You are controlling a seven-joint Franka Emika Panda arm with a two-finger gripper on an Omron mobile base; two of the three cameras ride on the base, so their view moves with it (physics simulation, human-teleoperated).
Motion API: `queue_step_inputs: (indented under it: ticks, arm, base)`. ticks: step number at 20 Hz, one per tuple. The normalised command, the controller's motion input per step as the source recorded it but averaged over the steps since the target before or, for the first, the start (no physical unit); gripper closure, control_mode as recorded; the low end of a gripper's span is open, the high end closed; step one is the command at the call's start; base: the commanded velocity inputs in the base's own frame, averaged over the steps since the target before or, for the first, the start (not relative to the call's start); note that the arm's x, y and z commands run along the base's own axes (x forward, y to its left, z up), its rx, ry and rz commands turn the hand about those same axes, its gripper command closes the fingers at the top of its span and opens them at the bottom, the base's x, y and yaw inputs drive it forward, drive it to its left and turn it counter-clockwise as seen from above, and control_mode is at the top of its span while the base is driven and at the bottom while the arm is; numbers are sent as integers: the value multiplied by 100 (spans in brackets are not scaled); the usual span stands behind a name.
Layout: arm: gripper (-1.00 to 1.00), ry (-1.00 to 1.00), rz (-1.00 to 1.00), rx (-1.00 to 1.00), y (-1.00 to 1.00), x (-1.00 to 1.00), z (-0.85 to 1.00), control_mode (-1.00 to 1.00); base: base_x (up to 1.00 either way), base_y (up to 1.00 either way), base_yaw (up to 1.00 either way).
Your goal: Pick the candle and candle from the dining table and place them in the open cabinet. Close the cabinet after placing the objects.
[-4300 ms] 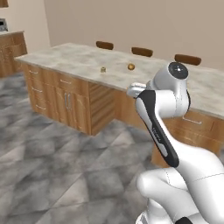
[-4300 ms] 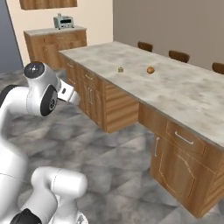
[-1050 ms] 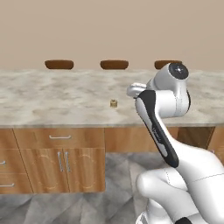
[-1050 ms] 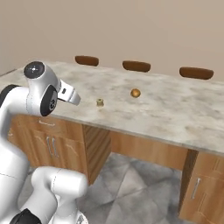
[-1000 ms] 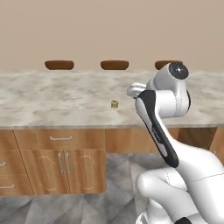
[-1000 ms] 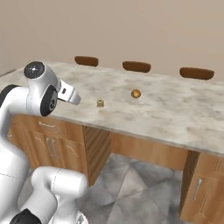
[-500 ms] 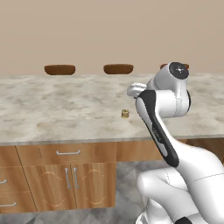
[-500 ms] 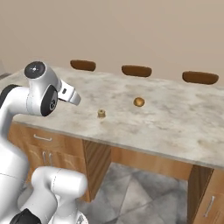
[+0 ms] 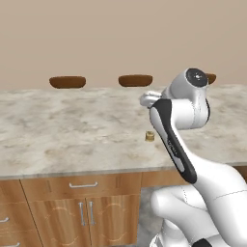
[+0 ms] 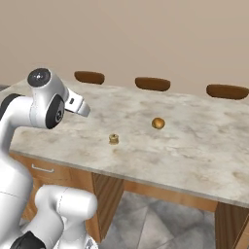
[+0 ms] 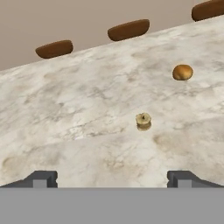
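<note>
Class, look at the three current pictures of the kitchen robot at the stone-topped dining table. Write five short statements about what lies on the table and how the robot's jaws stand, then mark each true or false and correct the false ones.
1. A stubby golden-tan candle stands on the dining table. True.
2. The gripper is shut on the candle. False: its jaws stand wide open, short of the candle.
3. A small orange ball lies on the table, apart from the candle. True.
4. The ball rests on top of the candle. False: bare stone lies between them.
5. Brown chair backs show beyond the table's far edge. True.
</note>
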Motion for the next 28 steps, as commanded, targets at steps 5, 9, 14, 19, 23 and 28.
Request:
queue_step_inputs:
  ticks: [5,9,14,19,23,28]
  arm:
    - [-100,0,0,0,0,0,0,100]
    - [-100,0,0,0,0,0,0,100]
    - [-100,0,0,0,0,0,0,100]
    - [-100,0,0,0,0,0,0,100]
    - [-100,0,0,0,0,0,0,100]
    - [-100,0,0,0,0,0,0,100]
  base:
    - [0,0,0]
    - [0,0,0]
    - [0,0,0]
    - [0,0,0]
    - [0,0,0]
    - [0,0,0]
